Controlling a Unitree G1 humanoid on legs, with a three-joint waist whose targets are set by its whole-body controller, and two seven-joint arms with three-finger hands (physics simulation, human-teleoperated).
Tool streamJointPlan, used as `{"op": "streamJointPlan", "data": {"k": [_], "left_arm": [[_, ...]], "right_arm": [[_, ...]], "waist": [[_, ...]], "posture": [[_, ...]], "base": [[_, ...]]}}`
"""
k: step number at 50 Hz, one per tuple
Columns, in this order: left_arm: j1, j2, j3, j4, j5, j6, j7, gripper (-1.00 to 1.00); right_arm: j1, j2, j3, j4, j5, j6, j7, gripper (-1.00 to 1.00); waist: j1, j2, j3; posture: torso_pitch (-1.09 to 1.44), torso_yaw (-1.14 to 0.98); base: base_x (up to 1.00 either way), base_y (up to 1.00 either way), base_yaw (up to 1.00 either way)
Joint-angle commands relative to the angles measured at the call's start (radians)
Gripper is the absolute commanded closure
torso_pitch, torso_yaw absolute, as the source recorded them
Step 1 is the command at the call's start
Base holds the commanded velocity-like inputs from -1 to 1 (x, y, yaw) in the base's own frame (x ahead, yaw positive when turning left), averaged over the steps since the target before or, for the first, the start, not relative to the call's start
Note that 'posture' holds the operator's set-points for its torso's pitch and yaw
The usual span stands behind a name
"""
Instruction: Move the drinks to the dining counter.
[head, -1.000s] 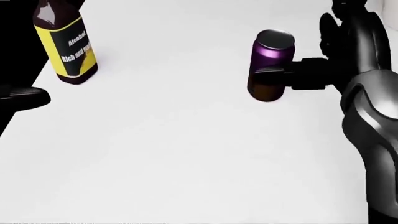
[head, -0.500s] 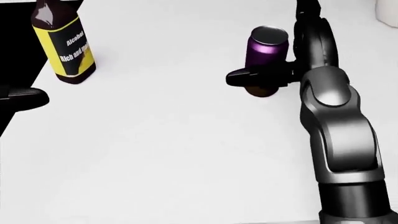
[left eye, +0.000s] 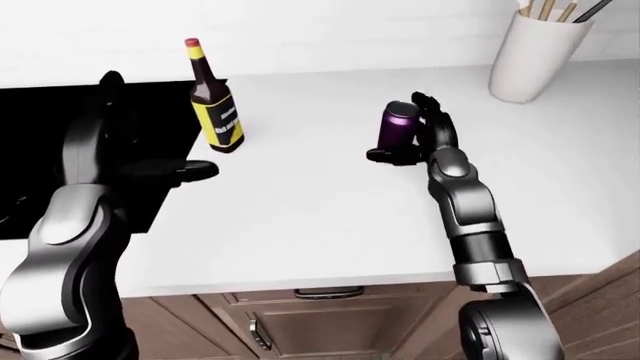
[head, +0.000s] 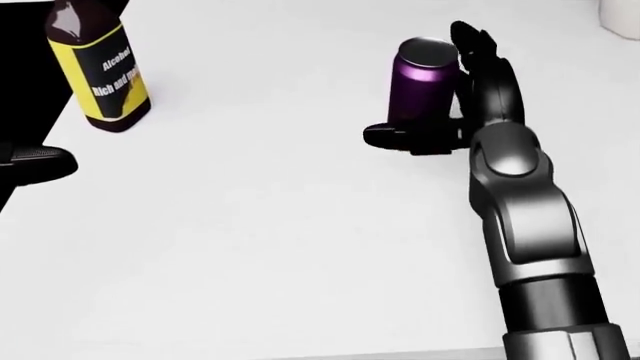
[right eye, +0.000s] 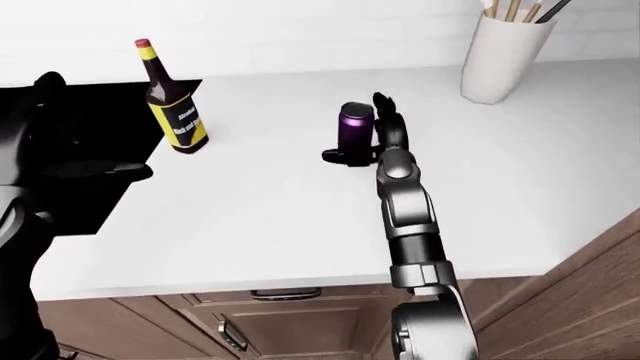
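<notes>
Purple can is seen upright on the white bench, with the right hand at it, whose fingers are straight, not closed round it. A yellow-labelled bottle stands well apart at the left, beside a black stove. The left hand is held open, fingers apart.

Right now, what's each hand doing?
Left hand: open, holding nothing, beside the bottle without touching it.
Right hand: at the can, fingers straight, not closed round it.
</notes>
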Motion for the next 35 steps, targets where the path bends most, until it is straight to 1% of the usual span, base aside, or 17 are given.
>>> {"op": "streamJointPlan", "data": {"k": [1, 5, 8, 9, 12, 13, 15, 18, 22, 25, 31, 35], "left_arm": [[-0.023, 0.015, 0.012, -0.03, 0.002, -0.029, 0.001, -1.0], [-0.024, 0.016, 0.014, -0.029, 0.001, -0.03, 0.0, -1.0], [-0.019, 0.014, 0.014, -0.032, 0.001, -0.031, 0.0, -1.0], [-0.02, 0.013, 0.012, -0.024, 0.003, -0.038, 0.0, -1.0], [-0.029, 0.016, 0.011, -0.022, 0.002, -0.033, 0.001, -1.0], [-0.034, 0.018, 0.01, -0.025, 0.001, -0.026, 0.004, -1.0], [-0.043, 0.019, 0.005, -0.017, 0.004, -0.027, 0.006, -1.0], [-0.081, 0.022, -0.014, 0.019, 0.015, -0.034, 0.019, -1.0], [-0.149, 0.03, -0.041, 0.101, 0.043, -0.065, 0.037, -1.0], [-0.173, 0.03, -0.057, 0.177, 0.07, -0.112, 0.048, -1.0], [-0.204, 0.002, -0.089, 0.244, 0.116, -0.153, 0.088, -1.0], [-0.217, -0.02, -0.109, 0.291, 0.142, -0.194, 0.109, -1.0]], "right_arm": [[-0.037, -0.008, -0.002, -0.041, -0.002, -0.031, -0.004, -0.44], [-0.036, -0.008, -0.001, -0.034, -0.003, -0.037, -0.004, -0.27], [-0.031, -0.008, -0.001, -0.034, -0.006, -0.036, -0.005, -0.02], [-0.033, -0.009, -0.002, -0.033, -0.005, -0.037, -0.005, 0.18], [-0.03, -0.011, -0.005, -0.072, -0.001, -0.011, -0.003, 0.91], [-0.027, -0.01, -0.005, -0.098, 0.001, 0.006, -0.002, 1.0], [-0.026, -0.012, -0.007, -0.126, 0.006, 0.02, 0.001, 1.0], [-0.027, -0.017, -0.006, -0.231, 0.013, 0.088, 0.012, 1.0], [-0.035, -0.021, -0.007, -0.346, 0.02, 0.171, 0.028, 1.0], [-0.042, -0.025, -0.01, -0.401, 0.024, 0.215, 0.036, 1.0], [-0.046, -0.021, -0.008, -0.458, 0.025, 0.253, 0.038, 1.0], [-0.045, -0.02, -0.009, -0.454, 0.026, 0.246, 0.037, 1.0]], "waist": [[0.0, 0.002, -0.027], [0.0, 0.003, -0.027], [0.0, 0.003, -0.027], [0.0, 0.003, -0.027], [0.001, 0.002, -0.028], [0.001, 0.002, -0.028], [0.002, 0.001, -0.027], [0.003, -0.001, -0.025], [0.006, -0.003, -0.024], [0.006, -0.005, -0.023], [0.004, -0.008, -0.024], [0.003, -0.009, -0.025]], "posture": [[0.0, 0.0], [0.0, 0.0], [0.0, 0.0], [0.0, 0.0], [0.0, 0.0], [0.0, 0.0], [0.0, 0.0], [0.0, 0.0], [0.0, 0.0], [0.0, 0.0], [0.0, 0.0], [0.0, 0.0]], "base": [[0.0, 0.0, 0.0], [0.0, 0.0, 0.0], [0.0, 0.0, 0.0], [0.0, 0.0, 0.0], [0.0, 0.0, 0.0], [0.0, 0.0, 0.0], [0.0, 0.0, 0.0], [0.0, 0.0, 0.0], [0.0, 0.0, 0.0], [0.0, 0.0, 0.0], [0.0, 0.0, 0.0], [0.0, 0.0, 0.0]]}}
